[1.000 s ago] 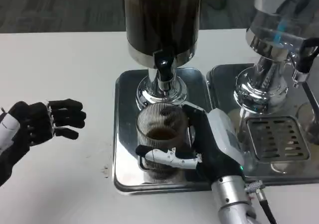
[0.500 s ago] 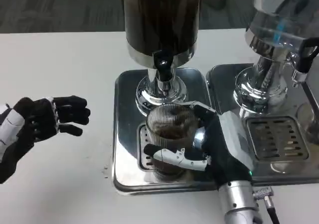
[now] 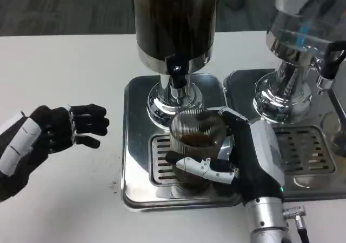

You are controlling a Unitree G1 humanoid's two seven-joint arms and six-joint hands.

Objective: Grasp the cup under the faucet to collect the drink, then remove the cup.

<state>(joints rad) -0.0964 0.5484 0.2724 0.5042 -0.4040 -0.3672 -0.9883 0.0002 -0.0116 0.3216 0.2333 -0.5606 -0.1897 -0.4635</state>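
Note:
A ribbed clear glass cup (image 3: 197, 140) with dark drink in its bottom stands over the drip grate (image 3: 161, 159) of the silver tray (image 3: 135, 140), just in front of and slightly right of the dark dispenser's black faucet (image 3: 177, 70). My right hand (image 3: 246, 156) grips the cup from the right, with a white finger across its front and black fingers behind it. Over the bare white table at the left hovers my left hand (image 3: 57, 132), holding nothing, its fingers partly curled and pointing right.
The tall dark drink dispenser (image 3: 175, 21) rises at the back of the tray. A second silver dispenser (image 3: 294, 65) stands on its own tray with a grate (image 3: 305, 151) at the right. White table (image 3: 65, 70) spreads to the left.
My right hand has carried the cup to the right and slightly back, uncovering the drip grate. My left hand has drifted right toward the tray.

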